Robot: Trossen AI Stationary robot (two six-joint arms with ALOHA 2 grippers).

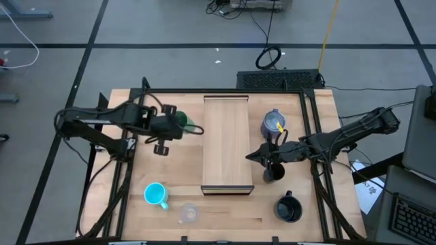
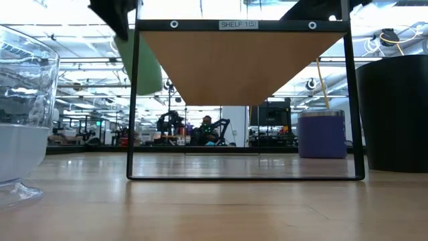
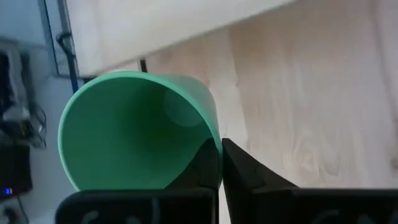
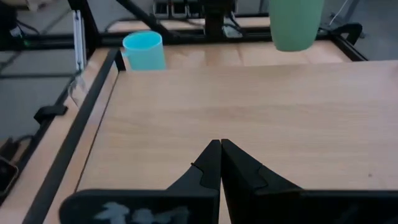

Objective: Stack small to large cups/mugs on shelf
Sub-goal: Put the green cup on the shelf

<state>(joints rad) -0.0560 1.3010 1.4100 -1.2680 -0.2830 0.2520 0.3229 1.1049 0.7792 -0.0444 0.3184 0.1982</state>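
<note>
My left gripper (image 1: 177, 123) is shut on the green cup (image 1: 184, 121) and holds it in the air just left of the shelf (image 1: 227, 136). In the low view the cup (image 2: 142, 63) hangs tilted, well above the tabletop. My right gripper (image 4: 220, 147) is shut with nothing in it, over the shelf's right edge (image 1: 253, 155). The slim black tumbler (image 1: 272, 171) stands on the table under the right arm. The lavender-grey mug (image 1: 274, 123), wide black mug (image 1: 288, 208), cyan mug (image 1: 156, 194) and clear glass (image 1: 189, 213) stand on the table. My left gripper pinches the green cup's wall at the rim (image 3: 210, 138), one finger (image 3: 205, 167) inside the cup and the other (image 3: 244, 167) outside. The fingers slant down from the table's left side. The cup hangs tilted below them, lifted clear of the table.
The shelf's black frame posts (image 2: 132, 100) stand on the table around the board. The clear glass (image 2: 20, 120) is close to the low camera at the near edge. Bare tabletop lies left of the shelf (image 1: 178, 167).
</note>
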